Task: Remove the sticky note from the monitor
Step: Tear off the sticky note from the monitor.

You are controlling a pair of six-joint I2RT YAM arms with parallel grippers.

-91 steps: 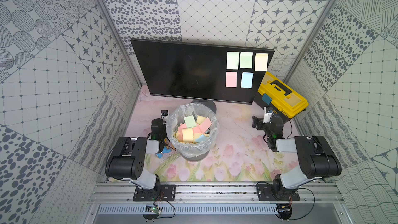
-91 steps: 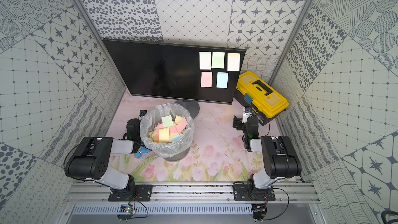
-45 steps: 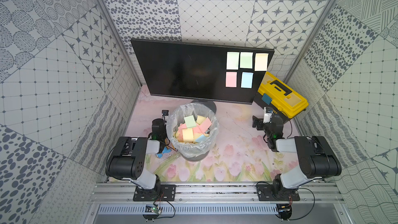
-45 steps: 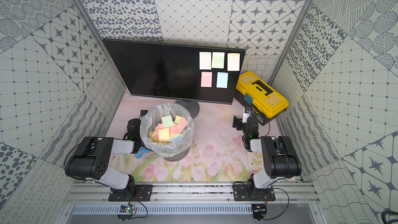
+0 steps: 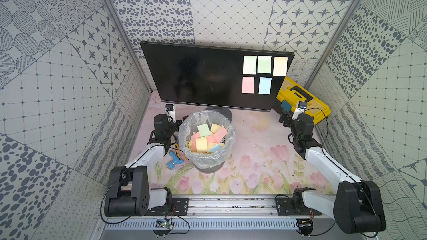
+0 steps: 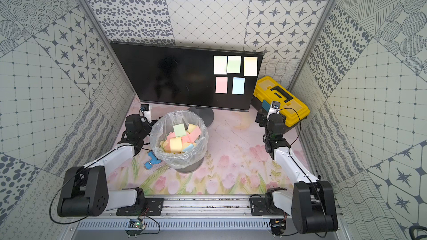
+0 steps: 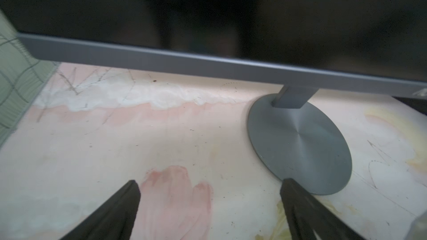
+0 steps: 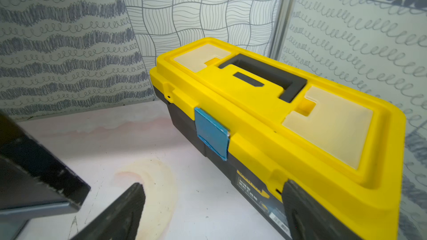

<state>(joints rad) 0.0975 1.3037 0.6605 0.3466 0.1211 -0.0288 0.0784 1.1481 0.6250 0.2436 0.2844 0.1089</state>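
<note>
The monitor (image 5: 196, 72) stands upright at the back of the desk (image 5: 254, 139), with its round base (image 7: 300, 148) partly behind a plastic-lined bin (image 5: 227, 121) that holds loose coloured notes. Five sticky notes (image 5: 264, 64) cling to the screen's upper right corner, three in a row above and a pink and a blue one below. The left end effector (image 7: 209, 182) is spread wide and empty, pointing at the monitor's base. The right end effector (image 8: 213, 183) is likewise spread and empty, facing the yellow toolbox (image 8: 254, 102) beside the monitor's right edge. A small blue item (image 5: 174, 159) by the bin may be a tool.
</note>
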